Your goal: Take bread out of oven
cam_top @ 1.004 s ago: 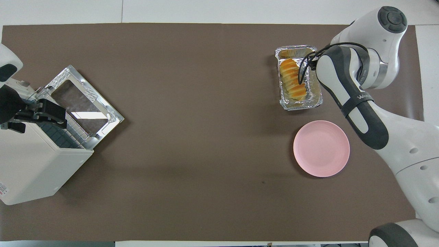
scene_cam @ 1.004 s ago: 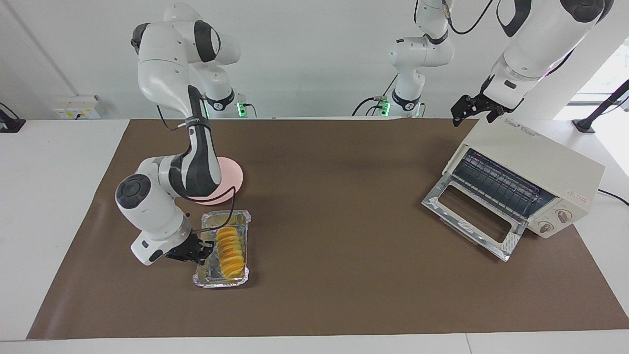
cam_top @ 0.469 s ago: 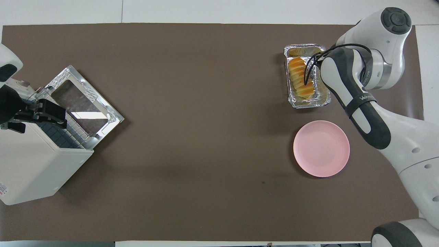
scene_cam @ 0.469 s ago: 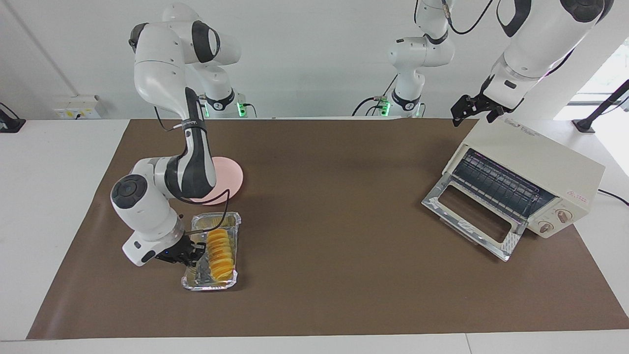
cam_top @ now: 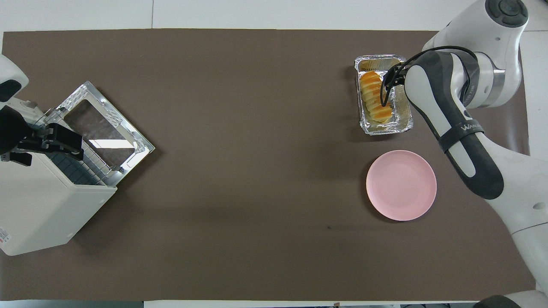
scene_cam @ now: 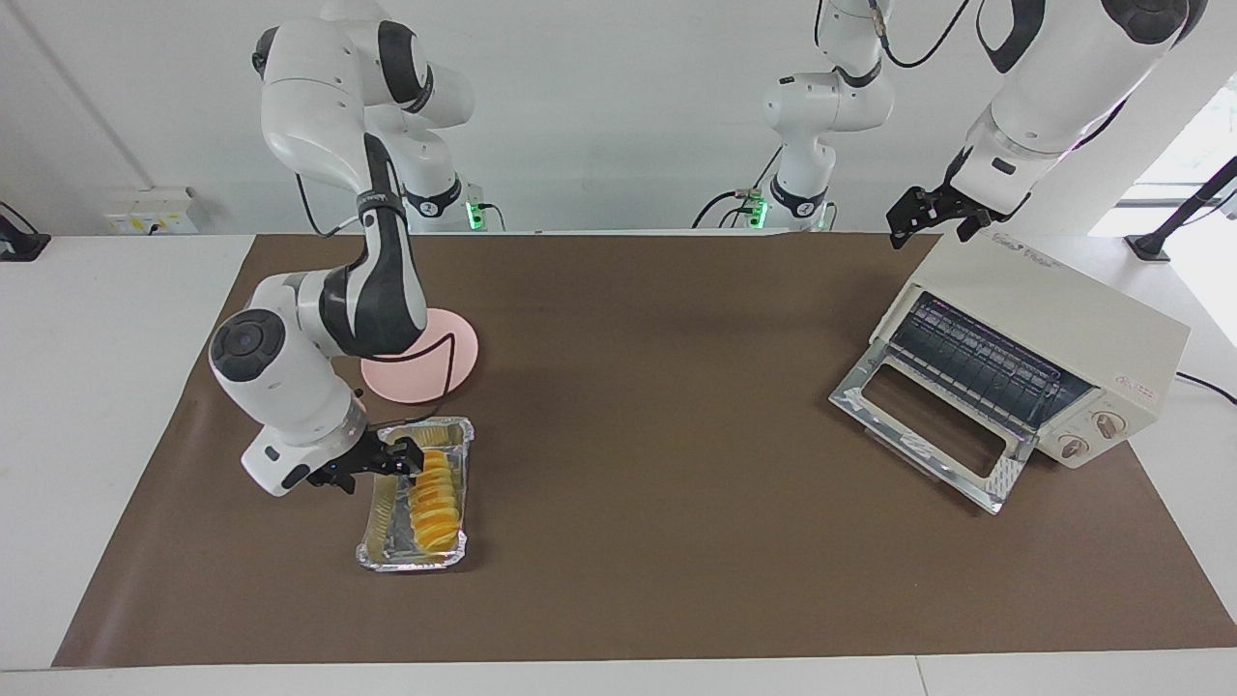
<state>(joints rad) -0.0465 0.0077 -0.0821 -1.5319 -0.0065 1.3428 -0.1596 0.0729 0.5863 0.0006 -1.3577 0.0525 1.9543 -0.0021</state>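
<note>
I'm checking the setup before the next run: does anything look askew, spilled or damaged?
Nothing spilled or damaged. The cream-white toaster oven sits angled to the mat, door down, and the golden ridged bread lies in its crinkled foil tray.

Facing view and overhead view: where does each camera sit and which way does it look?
Facing view: high across the table, looking at the robots; right arm shows almost whole, left arm only its lower part, right end effector over the foil tray.
Overhead view: above the robots' end, looking steeply down; right arm and left end effector show.
Shared: bread, oven, pink plate.
</note>
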